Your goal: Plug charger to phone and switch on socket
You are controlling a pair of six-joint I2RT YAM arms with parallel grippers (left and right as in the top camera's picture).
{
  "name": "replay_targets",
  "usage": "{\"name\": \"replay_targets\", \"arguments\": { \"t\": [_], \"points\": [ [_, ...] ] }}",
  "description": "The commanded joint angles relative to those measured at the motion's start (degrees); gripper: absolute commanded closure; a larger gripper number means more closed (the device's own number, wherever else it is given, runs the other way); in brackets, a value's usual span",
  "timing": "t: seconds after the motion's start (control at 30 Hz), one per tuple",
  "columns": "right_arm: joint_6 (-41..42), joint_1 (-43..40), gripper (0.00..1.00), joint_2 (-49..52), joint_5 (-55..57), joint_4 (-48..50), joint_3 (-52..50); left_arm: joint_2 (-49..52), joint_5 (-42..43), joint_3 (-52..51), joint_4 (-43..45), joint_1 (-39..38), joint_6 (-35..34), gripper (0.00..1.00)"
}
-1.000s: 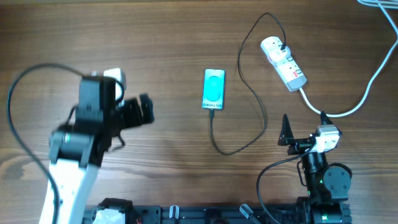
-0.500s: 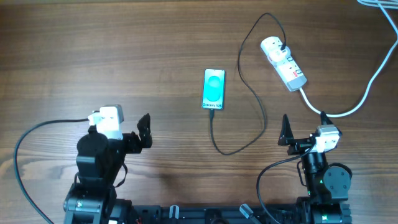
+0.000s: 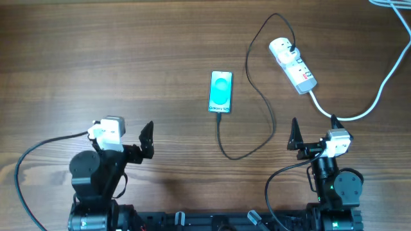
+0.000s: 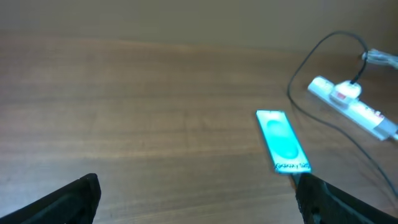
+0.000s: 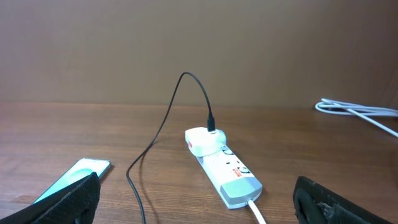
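The phone (image 3: 220, 91) lies flat mid-table with its turquoise screen up; it also shows in the left wrist view (image 4: 283, 142) and the right wrist view (image 5: 71, 180). The charger, a thin black cable (image 3: 272, 122), runs from a white adapter on the socket (image 3: 293, 64) in a loop to the phone's near end (image 3: 219, 116); I cannot tell if its tip is seated. The socket also shows in both wrist views (image 4: 351, 106) (image 5: 224, 168). My left gripper (image 3: 128, 138) (image 4: 199, 202) is open and empty, near the front left. My right gripper (image 3: 314, 130) (image 5: 205, 202) is open and empty, below the socket.
The socket's thick white cord (image 3: 359, 115) curves off the right edge toward the back (image 5: 357, 111). The wooden table (image 3: 96, 51) carries nothing else. Both arm bases stand at the front edge.
My left arm has drawn back from mid-left toward the front edge and settled there. The right arm, phone, cable and socket have not moved.
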Motion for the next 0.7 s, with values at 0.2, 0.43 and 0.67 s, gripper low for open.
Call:
{"name": "replay_targets", "arguments": {
  "t": [0.2, 0.43, 0.67],
  "points": [
    [-0.5, 0.1, 0.0, -0.6, 0.5, 0.0, -0.1, -13.5, -3.4, -12.6, 9.0, 0.3, -7.4, 0.0],
    [-0.5, 0.1, 0.0, -0.6, 0.6, 0.0, -0.1, -19.6, -12.3, -16.5, 11.2, -1.3, -10.3, 0.0],
    [-0.5, 0.1, 0.0, -0.6, 0.5, 0.0, -0.1, -20.3, -18.1, -17.8, 13.3, -1.8, -14.9, 0.0]
  ]
}}
